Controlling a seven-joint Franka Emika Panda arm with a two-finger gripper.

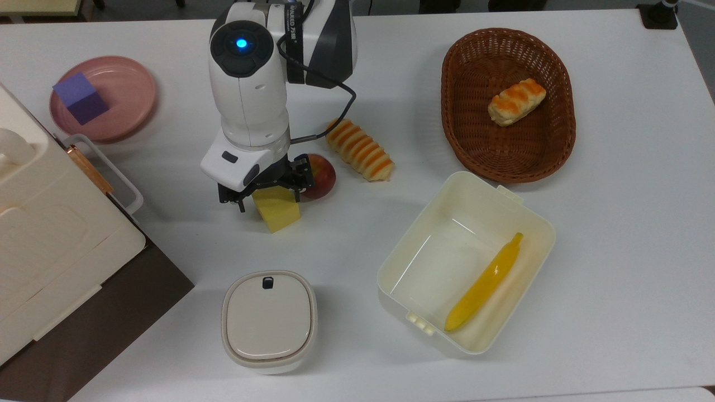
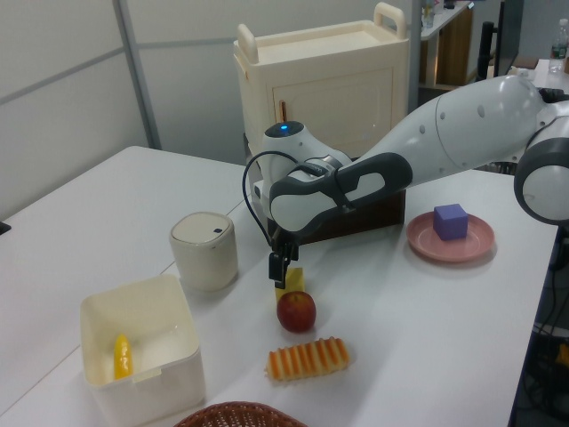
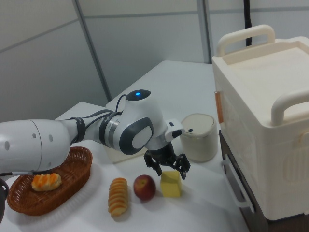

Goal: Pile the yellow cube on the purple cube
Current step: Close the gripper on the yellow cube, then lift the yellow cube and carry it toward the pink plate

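Jaws [image 3: 167, 165] hang spread just above the yellow cube [image 3: 171, 183], gripping nothing; the cube sits on the tabletop [image 1: 614, 234] just beside an apple [image 3: 144, 187]. The purple cube [image 1: 80, 97] waits on a pink plate [image 1: 131, 95], well apart. A good grasp needs the fingers squared to opposite cube faces, lowered clear of the apple, then closed around the cube's middle.

We see the white arm reach low, wrist bent downward, its hand [image 3: 167, 164] pointing down with black fingers [image 3: 184, 165] spread apart, apparently clasping nothing.
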